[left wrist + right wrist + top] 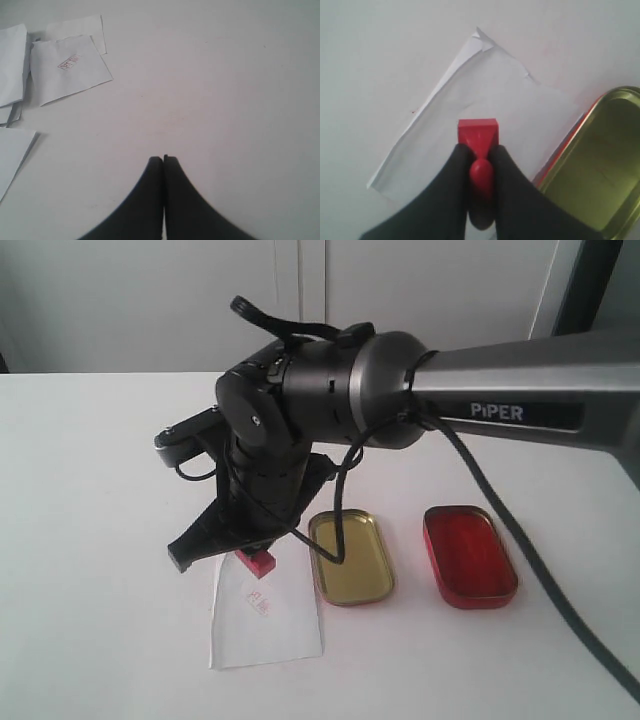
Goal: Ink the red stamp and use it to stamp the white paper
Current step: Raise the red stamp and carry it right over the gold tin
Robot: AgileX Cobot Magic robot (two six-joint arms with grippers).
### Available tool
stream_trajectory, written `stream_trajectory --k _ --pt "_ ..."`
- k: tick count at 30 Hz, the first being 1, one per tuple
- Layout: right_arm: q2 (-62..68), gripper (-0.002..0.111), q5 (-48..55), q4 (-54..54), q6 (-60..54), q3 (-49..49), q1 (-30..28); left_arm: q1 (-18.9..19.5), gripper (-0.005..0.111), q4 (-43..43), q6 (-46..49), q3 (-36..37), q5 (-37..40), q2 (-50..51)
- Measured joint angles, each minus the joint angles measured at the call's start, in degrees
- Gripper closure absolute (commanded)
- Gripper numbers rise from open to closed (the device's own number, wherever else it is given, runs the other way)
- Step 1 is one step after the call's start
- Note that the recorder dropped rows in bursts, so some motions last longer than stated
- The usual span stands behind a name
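Note:
My right gripper (480, 152) is shut on the knob of the small red stamp (477, 134), whose square base points down over the white paper (450, 130). In the exterior view the red stamp (261, 562) sits at the far edge of the white paper (268, 632); I cannot tell whether it touches the sheet. A faint red print (260, 600) shows on the sheet just in front of the stamp. The red ink tin (470, 555) lies to the right. My left gripper (163, 159) is shut and empty over bare table.
A gold-coloured open tin (350, 558) lies right beside the paper, between it and the red tin, and fills one corner of the right wrist view (600, 170). Several loose white sheets (70, 70), one bearing a red print, lie by the left gripper. The right arm (500, 390) spans the table.

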Motion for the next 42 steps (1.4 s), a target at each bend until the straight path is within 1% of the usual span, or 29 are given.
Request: stream_trajectory --k 10,18,23,28,34,42 --pt "-0.6 0.108 1.0 1.6 0.0 0.2 -3.4 0.0 0.107 0.0 0.0 0.0 0.0 0.0" --pt "-1.1 0.108 1.4 13.4 -6.8 0.3 -7.8 0.0 0.107 0.0 0.0 0.0 0.0 0.0" --pt "-2.4 0.108 2.3 16.7 -9.5 0.5 -10.1 0.0 0.107 0.0 0.0 0.0 0.0 0.0" --pt "-5.3 0.108 1.2 19.3 -11.0 4.3 -12.9 0.0 0.107 0.0 0.0 0.0 0.0 0.0" --pt "-9.4 0.108 -1.1 26.7 -16.9 11.6 -17.0 0.0 0.107 0.0 0.0 0.0 0.0 0.0" --pt "-13.3 0.108 -4.2 32.8 -22.1 18.2 -20.2 0.0 0.107 0.0 0.0 0.0 0.0 0.0"
